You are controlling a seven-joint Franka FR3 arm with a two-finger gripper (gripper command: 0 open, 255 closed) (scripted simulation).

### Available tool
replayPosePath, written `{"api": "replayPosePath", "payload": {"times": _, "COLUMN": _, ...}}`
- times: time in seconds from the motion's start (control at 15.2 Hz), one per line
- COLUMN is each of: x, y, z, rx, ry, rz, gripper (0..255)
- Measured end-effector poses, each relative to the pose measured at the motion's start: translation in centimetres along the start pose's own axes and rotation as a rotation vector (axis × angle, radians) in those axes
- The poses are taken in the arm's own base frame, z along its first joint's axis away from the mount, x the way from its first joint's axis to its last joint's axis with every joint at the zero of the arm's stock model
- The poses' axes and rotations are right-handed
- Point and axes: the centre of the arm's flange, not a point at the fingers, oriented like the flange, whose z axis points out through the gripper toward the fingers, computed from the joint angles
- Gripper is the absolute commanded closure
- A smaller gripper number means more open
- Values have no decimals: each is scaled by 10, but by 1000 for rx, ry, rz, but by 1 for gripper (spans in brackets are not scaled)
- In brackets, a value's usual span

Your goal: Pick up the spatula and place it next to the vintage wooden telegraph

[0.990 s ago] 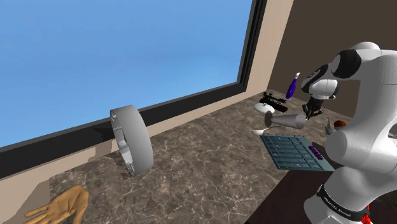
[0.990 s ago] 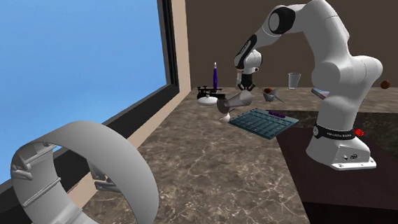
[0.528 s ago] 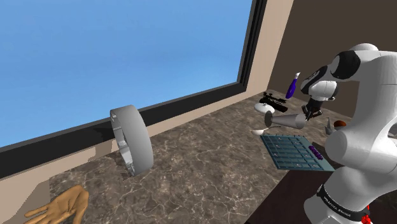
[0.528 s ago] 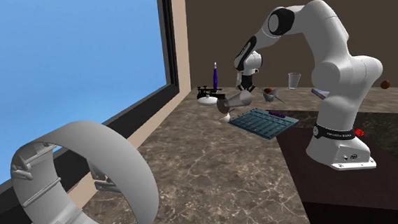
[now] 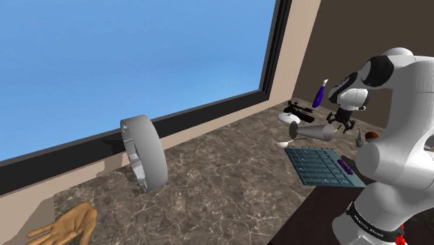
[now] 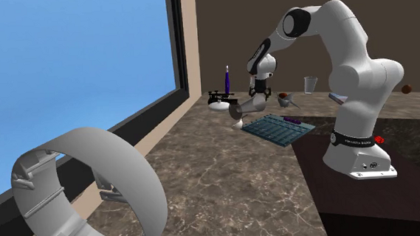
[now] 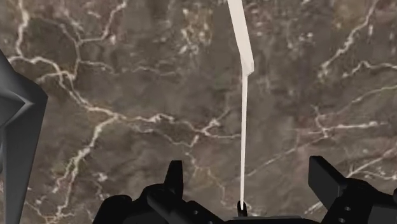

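Worktop (image 5: 222, 182): dark veined stone.

1. A grey ring (image 5: 144, 153) stands on edge near the window-side edge.
2. A gridded mat (image 5: 321, 166) lies at the stand-side edge.
3. The white spatula (image 7: 241, 38) lies flat on the worktop beside the mat's corner.
4. The gripper (image 7: 248, 168) hovers over the spatula handle. Its fingers are apart, one on each side of the handle, touching nothing.
5. A grey cone-shaped object (image 5: 311, 132) lies just beside the gripper.
6. The telegraph (image 5: 295, 111) sits in the far window-side corner, apart from the spatula.

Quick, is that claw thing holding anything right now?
Gripper: open, holding nothing; the white spatula lies between its fingers, untouched.
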Motion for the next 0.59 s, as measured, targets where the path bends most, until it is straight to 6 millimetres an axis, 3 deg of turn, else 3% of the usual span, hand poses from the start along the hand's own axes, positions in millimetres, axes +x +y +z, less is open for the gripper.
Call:
{"api": "replayPosePath", "payload": {"times": 0.33, "x": 0, "y": 1, "z": -45, "rx": 1, "ry": 1, "rz": 0, "gripper": 0}}
{"api": "replayPosePath", "payload": {"times": 0.59, "x": 0, "y": 0, "z": -50, "rx": 0, "ry": 0, "rz": 0, "gripper": 0}}
